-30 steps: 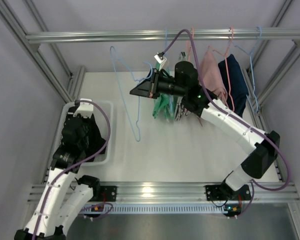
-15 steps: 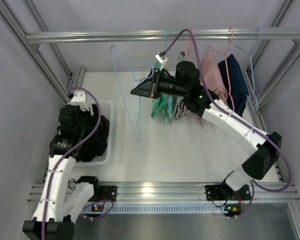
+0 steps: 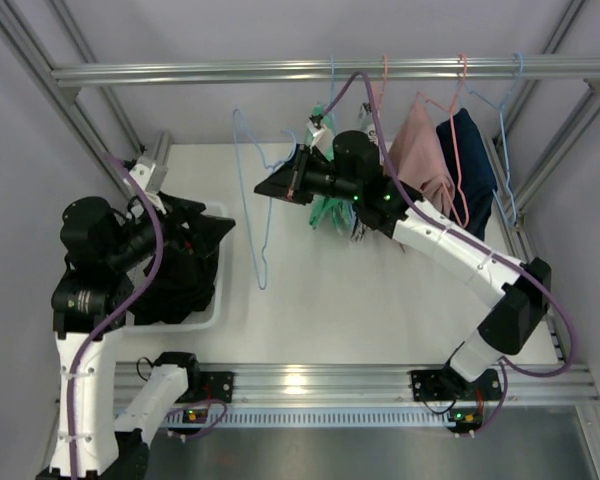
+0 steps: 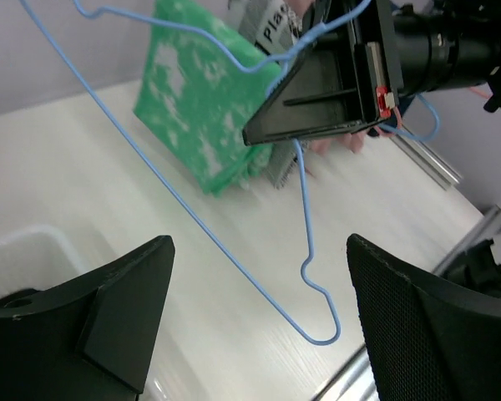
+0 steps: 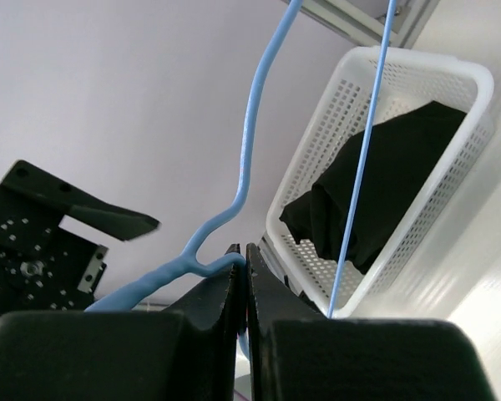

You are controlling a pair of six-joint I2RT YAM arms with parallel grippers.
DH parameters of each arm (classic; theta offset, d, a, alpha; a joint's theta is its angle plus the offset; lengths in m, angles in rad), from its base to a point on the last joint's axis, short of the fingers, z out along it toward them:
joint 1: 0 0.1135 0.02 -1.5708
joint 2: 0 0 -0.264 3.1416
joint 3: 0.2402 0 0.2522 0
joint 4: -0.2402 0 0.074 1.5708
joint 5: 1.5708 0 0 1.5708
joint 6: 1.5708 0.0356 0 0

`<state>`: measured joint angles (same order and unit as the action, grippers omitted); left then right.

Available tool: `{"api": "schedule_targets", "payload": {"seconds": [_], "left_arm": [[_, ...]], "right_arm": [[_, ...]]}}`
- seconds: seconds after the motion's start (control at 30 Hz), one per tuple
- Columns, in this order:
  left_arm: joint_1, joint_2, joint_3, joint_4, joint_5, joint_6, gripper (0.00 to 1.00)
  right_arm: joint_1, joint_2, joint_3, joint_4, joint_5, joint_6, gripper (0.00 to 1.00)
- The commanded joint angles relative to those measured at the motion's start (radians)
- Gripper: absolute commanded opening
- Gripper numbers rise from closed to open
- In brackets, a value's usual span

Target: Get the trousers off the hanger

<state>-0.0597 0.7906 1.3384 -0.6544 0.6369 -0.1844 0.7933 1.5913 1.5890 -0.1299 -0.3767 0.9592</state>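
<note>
Top external view: black trousers [image 3: 185,270] lie bunched in white mesh basket [image 3: 216,300], frame left; likely soft, light, best gripped at any fold; left pincer [image 4: 259,251] released above them; right pincer [image 5: 244,276] clenched on blue wire hanger [image 5: 252,125]

White table [image 3: 380,305]; basket [image 3: 218,298] at left edge — black trousers [image 3: 185,285] inside

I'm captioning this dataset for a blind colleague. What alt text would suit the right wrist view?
The right tool is shut on the neck of a bare blue wire hanger, which rises out of the frame. Beyond it, black trousers lie bundled in a white mesh basket.
</note>
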Motion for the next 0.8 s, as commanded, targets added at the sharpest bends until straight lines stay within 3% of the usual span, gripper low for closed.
{"api": "schedule_targets", "payload": {"seconds": [0.0, 0.13, 0.27, 0.47, 0.63, 0.77], "left_arm": [[0.003, 0.055, -0.002, -0.091, 0.107, 0.025, 0.88], [-0.025, 0.114, 0.047, -0.151, 0.046, 0.085, 0.86], [-0.174, 0.176, 0.077, -0.177, -0.118, 0.109, 0.85], [-0.221, 0.239, 0.103, -0.186, -0.175, 0.151, 0.81], [-0.268, 0.288, 0.137, -0.172, -0.259, 0.165, 0.70], [-0.314, 0.303, 0.124, -0.154, -0.310, 0.177, 0.67]], "right_arm": [[0.043, 0.024, 0.066, -0.074, 0.120, 0.052, 0.00], [0.070, 0.055, 0.135, -0.148, 0.209, 0.032, 0.00], [0.080, 0.085, 0.180, -0.169, 0.251, 0.039, 0.00], [0.090, 0.122, 0.213, -0.165, 0.251, 0.038, 0.00], [0.090, 0.139, 0.227, -0.151, 0.243, 0.046, 0.00], [0.096, 0.156, 0.247, -0.154, 0.255, 0.049, 0.00]]}}
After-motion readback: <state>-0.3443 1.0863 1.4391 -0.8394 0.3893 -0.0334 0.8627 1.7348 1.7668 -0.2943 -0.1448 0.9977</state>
